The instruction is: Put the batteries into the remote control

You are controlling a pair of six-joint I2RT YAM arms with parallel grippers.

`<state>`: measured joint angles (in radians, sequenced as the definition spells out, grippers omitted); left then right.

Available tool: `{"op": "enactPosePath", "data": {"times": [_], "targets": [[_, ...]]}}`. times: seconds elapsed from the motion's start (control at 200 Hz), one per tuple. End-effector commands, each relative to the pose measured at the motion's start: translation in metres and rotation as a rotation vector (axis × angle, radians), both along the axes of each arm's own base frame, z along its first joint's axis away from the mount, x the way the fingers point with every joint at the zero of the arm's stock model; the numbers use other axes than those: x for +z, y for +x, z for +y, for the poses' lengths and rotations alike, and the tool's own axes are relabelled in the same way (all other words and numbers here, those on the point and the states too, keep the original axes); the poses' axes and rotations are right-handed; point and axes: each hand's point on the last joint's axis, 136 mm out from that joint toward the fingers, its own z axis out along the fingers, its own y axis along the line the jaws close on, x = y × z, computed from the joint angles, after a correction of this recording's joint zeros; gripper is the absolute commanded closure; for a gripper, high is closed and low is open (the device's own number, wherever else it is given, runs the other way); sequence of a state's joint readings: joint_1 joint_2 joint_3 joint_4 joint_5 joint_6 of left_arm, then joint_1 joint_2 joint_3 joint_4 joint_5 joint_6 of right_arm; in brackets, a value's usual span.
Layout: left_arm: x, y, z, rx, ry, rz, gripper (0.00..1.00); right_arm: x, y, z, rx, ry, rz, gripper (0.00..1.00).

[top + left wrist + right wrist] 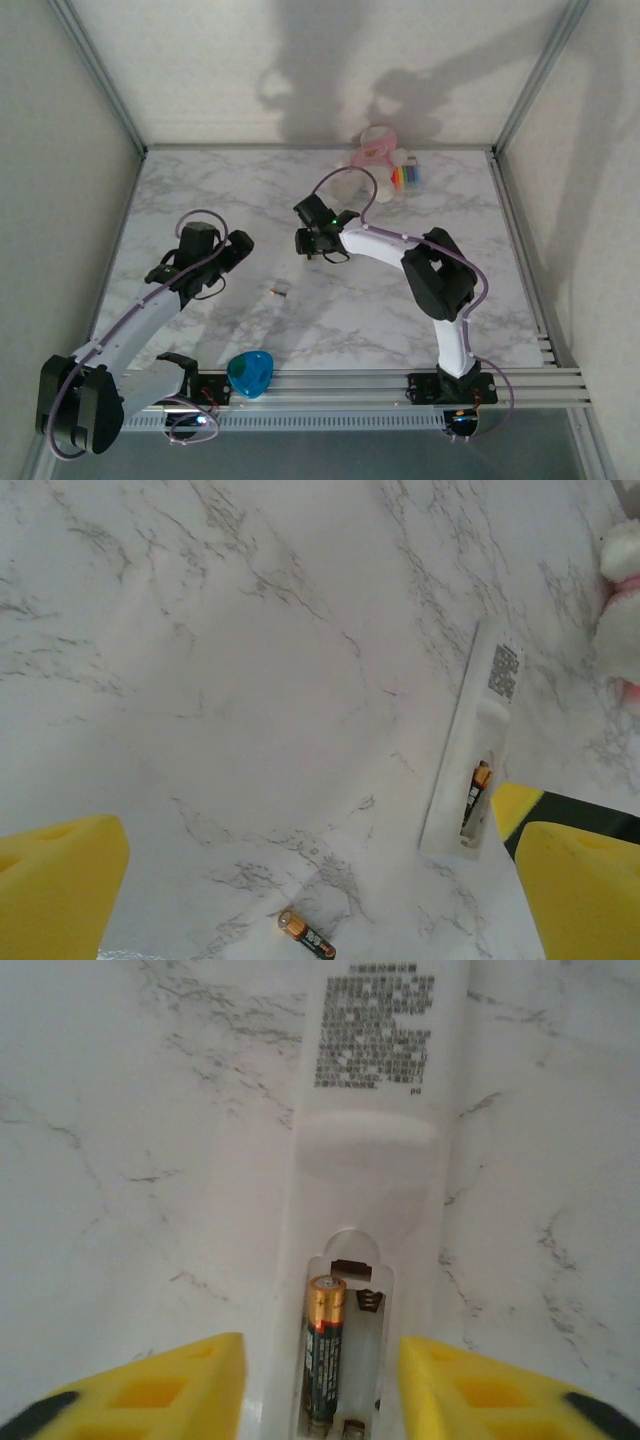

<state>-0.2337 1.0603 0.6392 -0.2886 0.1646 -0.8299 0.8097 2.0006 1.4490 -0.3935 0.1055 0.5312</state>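
One battery [324, 1350] sits in the remote control [370, 1160]; the right gripper [320, 1380] gapes over it, apparently released. The left gripper [320, 880], wide open, hovers near the loose battery [305, 935] (light, slick, rolls): pinch it mid-body.

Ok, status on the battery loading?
Left gripper open. Right gripper open, straddling remote control. One battery in compartment, other battery loose on table. Free slot unobstructed.
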Motion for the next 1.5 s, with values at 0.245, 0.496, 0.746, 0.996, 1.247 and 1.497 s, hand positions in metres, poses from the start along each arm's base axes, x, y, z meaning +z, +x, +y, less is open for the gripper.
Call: {"op": "enactPosePath", "data": {"times": [0.245, 0.496, 0.746, 0.996, 1.247, 1.497], "targets": [[0.001, 0.003, -0.005, -0.026, -0.021, -0.020, 0.00, -0.001, -0.024, -0.022, 0.013, -0.058, 0.038, 0.40], [0.008, 0.009, -0.012, -0.073, -0.011, -0.077, 0.00, 0.010, -0.034, -0.025, -0.072, 0.020, 0.113, 0.25], [0.014, 0.018, -0.022, -0.135, 0.002, -0.121, 0.00, 0.014, -0.039, -0.035, -0.301, 0.093, 0.284, 0.07], [0.016, 0.023, -0.031, -0.190, 0.046, -0.120, 0.01, 0.023, -0.037, -0.028, -0.575, 0.273, 0.408, 0.01], [0.013, 0.023, -0.037, -0.241, 0.060, -0.123, 0.00, 0.012, -0.034, -0.019, -0.823, 0.386, 0.537, 0.05], [0.011, 0.020, -0.042, -0.290, 0.065, -0.119, 0.00, 0.002, -0.024, -0.014, -1.013, 0.442, 0.584, 0.05]]}}
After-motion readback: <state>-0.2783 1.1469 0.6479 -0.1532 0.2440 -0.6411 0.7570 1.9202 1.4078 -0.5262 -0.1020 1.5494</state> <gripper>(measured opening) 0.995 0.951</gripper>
